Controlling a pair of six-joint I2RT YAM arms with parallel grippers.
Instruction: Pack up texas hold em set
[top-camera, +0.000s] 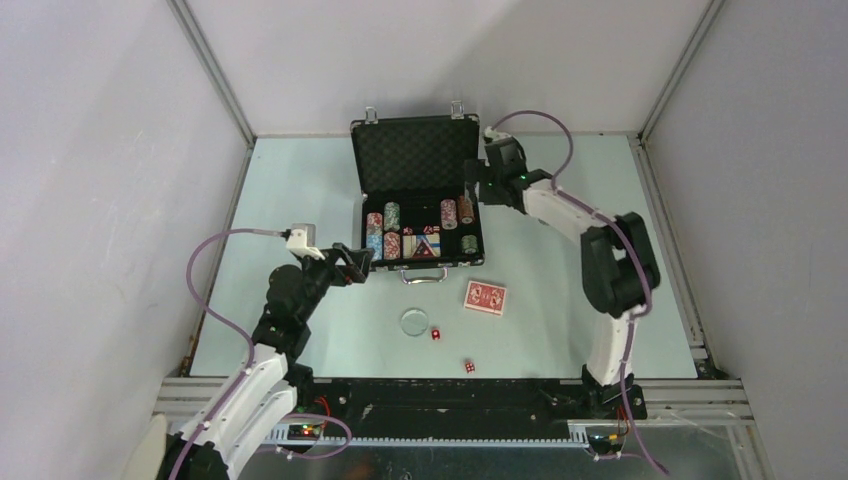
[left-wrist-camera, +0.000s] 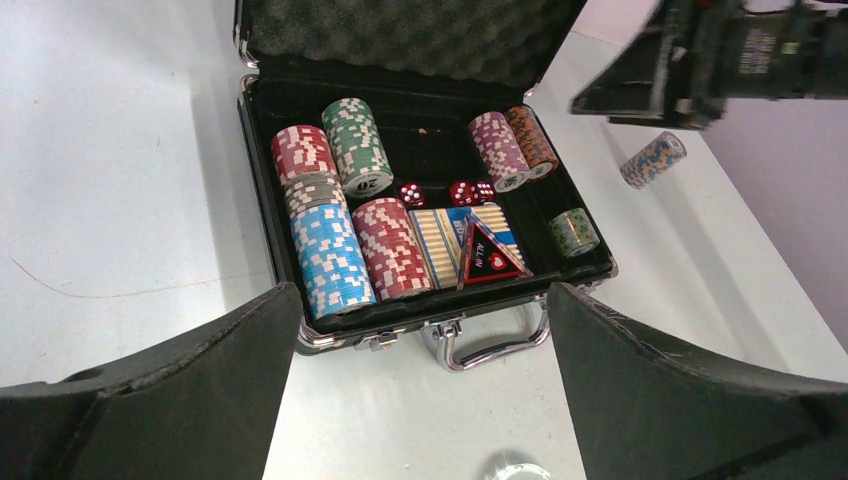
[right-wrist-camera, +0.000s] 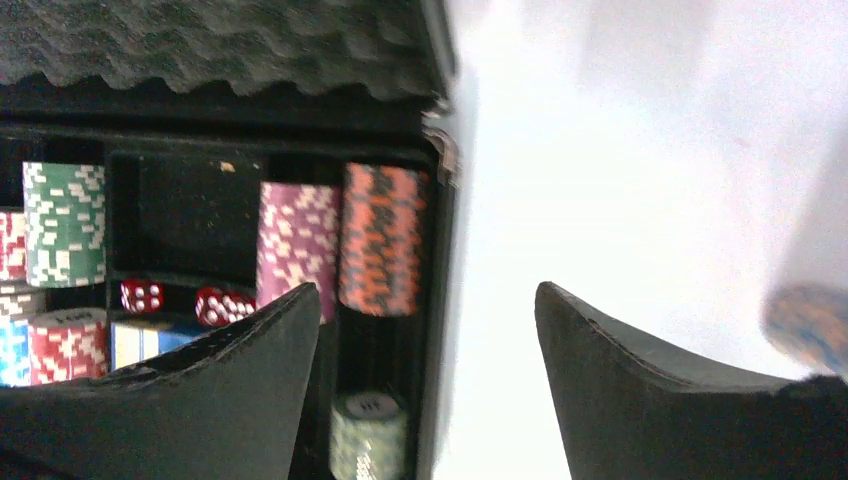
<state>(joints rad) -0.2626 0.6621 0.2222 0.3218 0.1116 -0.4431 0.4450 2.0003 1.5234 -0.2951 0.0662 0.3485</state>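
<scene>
The black briefcase (top-camera: 415, 150) lies open at the back centre, foam-lined lid up. It holds several striped chip stacks (left-wrist-camera: 330, 255), red dice (left-wrist-camera: 411, 194) and a striped card box (left-wrist-camera: 445, 245). One loose chip stack (left-wrist-camera: 652, 160) lies on the table right of the case. Red-backed cards (top-camera: 485, 297), a clear round disc (top-camera: 414, 321) and two red dice (top-camera: 436, 334) lie in front of the case. My left gripper (top-camera: 355, 262) is open and empty, by the case's front left corner. My right gripper (top-camera: 478, 192) is open and empty over the case's right edge (right-wrist-camera: 440, 300).
The table has raised metal rails at its left, right and front edges. Grey walls close in on the left, right and back. The second loose die (top-camera: 468, 367) lies near the table's front edge. The loose chip stack shows blurred at the right of the right wrist view (right-wrist-camera: 810, 325).
</scene>
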